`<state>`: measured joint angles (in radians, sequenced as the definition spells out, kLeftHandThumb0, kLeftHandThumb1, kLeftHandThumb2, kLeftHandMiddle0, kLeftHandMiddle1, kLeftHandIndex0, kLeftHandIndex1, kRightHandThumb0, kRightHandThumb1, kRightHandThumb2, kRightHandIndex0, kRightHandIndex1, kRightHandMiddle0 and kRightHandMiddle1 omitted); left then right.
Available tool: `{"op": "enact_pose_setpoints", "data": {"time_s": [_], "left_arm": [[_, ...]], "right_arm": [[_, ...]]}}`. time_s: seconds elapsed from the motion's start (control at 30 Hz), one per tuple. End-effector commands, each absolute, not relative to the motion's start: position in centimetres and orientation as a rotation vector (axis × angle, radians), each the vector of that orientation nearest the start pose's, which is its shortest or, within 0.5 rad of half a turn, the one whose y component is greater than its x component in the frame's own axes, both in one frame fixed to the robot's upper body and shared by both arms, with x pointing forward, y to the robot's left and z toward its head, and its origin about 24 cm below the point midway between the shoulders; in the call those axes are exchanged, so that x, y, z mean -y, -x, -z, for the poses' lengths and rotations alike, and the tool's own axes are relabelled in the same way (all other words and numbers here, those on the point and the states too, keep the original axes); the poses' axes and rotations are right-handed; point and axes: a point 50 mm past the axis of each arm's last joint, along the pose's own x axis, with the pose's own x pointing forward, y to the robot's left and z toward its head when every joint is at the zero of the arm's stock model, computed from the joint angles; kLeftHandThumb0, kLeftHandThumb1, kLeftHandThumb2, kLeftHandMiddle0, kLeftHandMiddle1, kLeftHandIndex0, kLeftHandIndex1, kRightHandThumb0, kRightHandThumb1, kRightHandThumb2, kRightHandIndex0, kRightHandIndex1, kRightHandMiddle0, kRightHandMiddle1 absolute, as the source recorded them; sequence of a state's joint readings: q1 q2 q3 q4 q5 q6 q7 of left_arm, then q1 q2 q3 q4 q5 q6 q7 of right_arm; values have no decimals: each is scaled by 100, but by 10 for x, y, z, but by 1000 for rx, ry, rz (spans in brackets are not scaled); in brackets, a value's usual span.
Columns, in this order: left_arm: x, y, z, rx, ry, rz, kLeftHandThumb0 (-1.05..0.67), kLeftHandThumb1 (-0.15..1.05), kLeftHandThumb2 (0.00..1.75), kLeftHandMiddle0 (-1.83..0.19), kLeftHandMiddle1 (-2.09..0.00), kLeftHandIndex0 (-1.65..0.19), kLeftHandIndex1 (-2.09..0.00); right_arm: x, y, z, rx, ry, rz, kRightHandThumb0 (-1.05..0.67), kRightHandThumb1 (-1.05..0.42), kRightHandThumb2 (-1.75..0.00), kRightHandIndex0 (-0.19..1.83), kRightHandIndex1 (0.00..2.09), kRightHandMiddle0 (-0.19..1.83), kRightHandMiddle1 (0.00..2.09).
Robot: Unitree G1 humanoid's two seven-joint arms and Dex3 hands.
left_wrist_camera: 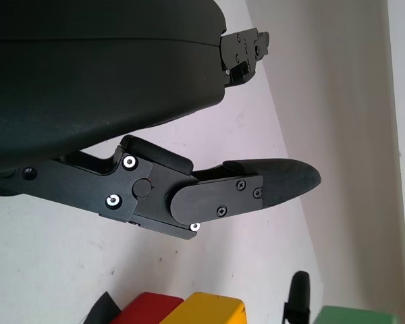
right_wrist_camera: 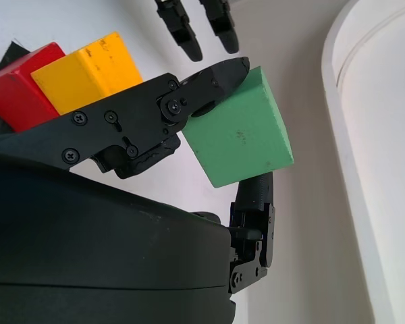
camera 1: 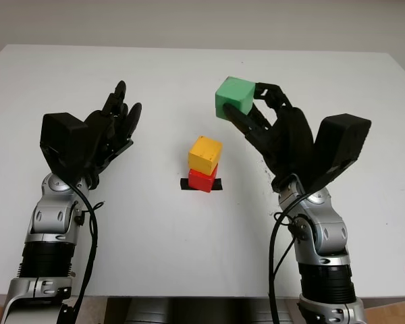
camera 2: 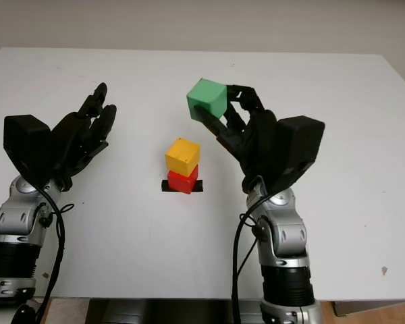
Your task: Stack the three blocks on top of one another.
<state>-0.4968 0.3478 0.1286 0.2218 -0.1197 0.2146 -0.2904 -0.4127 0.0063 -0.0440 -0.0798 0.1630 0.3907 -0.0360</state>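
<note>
The left hand (camera 1: 111, 128) hangs open above the white table (camera 1: 155, 243), holding nothing, well off to the outer side of the stack and clear of it — seemingly parked there so the placing arm has free room. Inward of it, toward the other hand, the yellow block (camera 1: 205, 154) sits on the red block (camera 1: 203, 180), turned slightly askew from it, and the red one stands on a patch of black tape (camera 1: 217, 185) that looks like the marked stacking spot. Further right, the right hand (camera 1: 256, 118) has its fingers (right_wrist_camera: 209, 77) closed on the green block (camera 1: 234, 96), pinching opposite faces and carrying it in the air, raised beyond and outward of the stack, not yet over it. The green block is a matte cube with clean edges, tilted in the grasp — it would likely need levelling before it goes on the yellow one.
</note>
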Motion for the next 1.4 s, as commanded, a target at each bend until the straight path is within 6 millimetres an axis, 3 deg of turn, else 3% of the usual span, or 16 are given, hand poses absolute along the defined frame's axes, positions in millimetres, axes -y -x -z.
{"op": "enact_pose_setpoints", "data": {"time_s": [0.0,0.77,1.37], "left_arm": [[-210,-339,-135,62,-190,191,-70,105,56,19,0,19,0],[-208,-339,-134,36,-198,175,-73,105,54,19,0,19,0],[-205,-340,-134,25,-207,193,-73,105,54,19,0,19,0]], "right_arm": [[119,-318,-137,86,-157,-116,-43,-93,-5,33,5,31,163],[98,-304,-119,31,-176,-187,-44,-92,-6,31,4,30,160],[100,-294,-112,0,-185,-186,-43,-93,-5,31,5,30,155]]}}
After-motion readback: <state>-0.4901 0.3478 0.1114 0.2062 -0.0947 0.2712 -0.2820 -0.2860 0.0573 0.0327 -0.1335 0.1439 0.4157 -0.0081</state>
